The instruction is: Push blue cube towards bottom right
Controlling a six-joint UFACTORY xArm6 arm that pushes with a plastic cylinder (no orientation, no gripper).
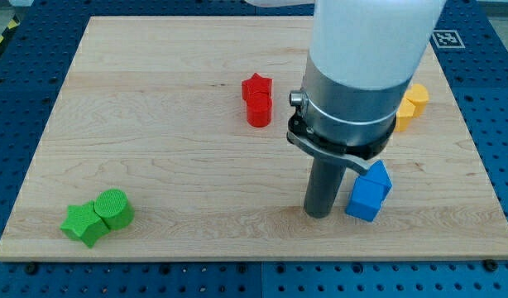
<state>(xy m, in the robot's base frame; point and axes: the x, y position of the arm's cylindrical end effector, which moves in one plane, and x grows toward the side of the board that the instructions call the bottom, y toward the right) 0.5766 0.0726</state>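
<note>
Camera view shows the wooden tabletop (155, 149) with the arm (366, 74) rising over its right half. There are no jaws to read, only a dark rod whose end, my tip (318, 215), rests just left of the blue cube (369, 192) near the view's bottom right. Yellow blocks (411, 103) sit partly behind the arm. Two red blocks (257, 99) touch near the top centre, and two green blocks (97, 217) touch at bottom left.

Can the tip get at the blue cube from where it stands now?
Probably yes. My tip stands just to the view's left of the blue cube, with only a thin strip of bare board between them and no other block there. Whether they already touch is not clear.
</note>
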